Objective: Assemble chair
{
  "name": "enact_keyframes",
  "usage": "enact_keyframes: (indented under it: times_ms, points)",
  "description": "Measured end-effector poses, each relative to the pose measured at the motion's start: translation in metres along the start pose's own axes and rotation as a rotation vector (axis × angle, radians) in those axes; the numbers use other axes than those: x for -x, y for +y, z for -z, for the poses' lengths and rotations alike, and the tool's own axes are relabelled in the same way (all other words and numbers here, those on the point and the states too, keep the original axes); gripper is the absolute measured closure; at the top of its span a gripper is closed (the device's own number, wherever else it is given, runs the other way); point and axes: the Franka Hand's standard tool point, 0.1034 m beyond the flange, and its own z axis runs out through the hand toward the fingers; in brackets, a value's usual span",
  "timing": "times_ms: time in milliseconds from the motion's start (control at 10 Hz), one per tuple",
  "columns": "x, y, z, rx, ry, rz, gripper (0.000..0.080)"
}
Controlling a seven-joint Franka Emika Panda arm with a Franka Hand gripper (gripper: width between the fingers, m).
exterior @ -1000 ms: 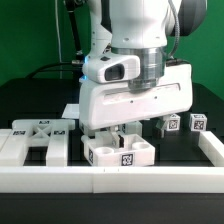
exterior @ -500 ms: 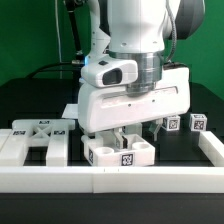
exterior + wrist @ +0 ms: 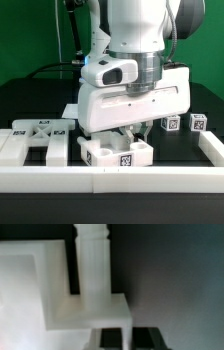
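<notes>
A white blocky chair part [image 3: 118, 152] with black-and-white tags lies just behind the front border wall. It is directly under my gripper [image 3: 134, 133], whose fingertips reach down to its top. In the wrist view it shows as a white block [image 3: 92, 308] with a slim turned post [image 3: 90, 252] running away from it, beside a broad white piece [image 3: 28, 280]. My gripper [image 3: 131, 337] sits at the block's edge. Its two dark fingers [image 3: 112, 337] stand almost together, with only a thin pale line between them. More white chair parts [image 3: 35, 140] lie at the exterior view's left.
A long white border wall [image 3: 110, 182] runs along the front, with a side wall [image 3: 212, 150] at the exterior view's right. Two small tagged pieces [image 3: 172, 124] [image 3: 197, 123] stand on the black table at the back right. The large white hand hides the table's middle.
The hand has closed its fingers at the chair part. The part has shifted slightly toward the exterior view's left.
</notes>
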Motion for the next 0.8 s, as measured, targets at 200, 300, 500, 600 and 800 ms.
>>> enact_keyframes:
  times_ms: [200, 300, 500, 600, 800]
  points:
    - [0.0, 0.0, 0.0, 0.0, 0.0, 0.0, 0.0765]
    - [0.0, 0.0, 0.0, 0.0, 0.0, 0.0, 0.0765]
    - [-0.002, -0.003, 0.0, 0.001, 0.004, -0.032, 0.0765]
    - [-0.007, -0.012, -0.001, 0.004, 0.012, -0.074, 0.0765]
    - [-0.023, -0.023, -0.002, 0.001, 0.026, -0.157, 0.0765]
